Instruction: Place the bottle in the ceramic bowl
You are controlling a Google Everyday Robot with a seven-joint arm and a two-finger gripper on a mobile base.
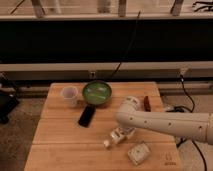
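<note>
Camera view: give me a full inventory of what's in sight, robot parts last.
table: one, light wood, centre
ceramic bowl: one, green inside with dark rim, table's far edge
cup: one, translucent white, left of the bowl
flat object: one, black, in front of the bowl
small object: one, reddish-brown, table's right side
bottle: one, white, lying near the front edge
packet: one, white, squarish, right of the bottle
cables: several, black, down the wall behind and at the table's right
arm: one, white, reaching from the right
claw: one, white, shut on the bottle
</note>
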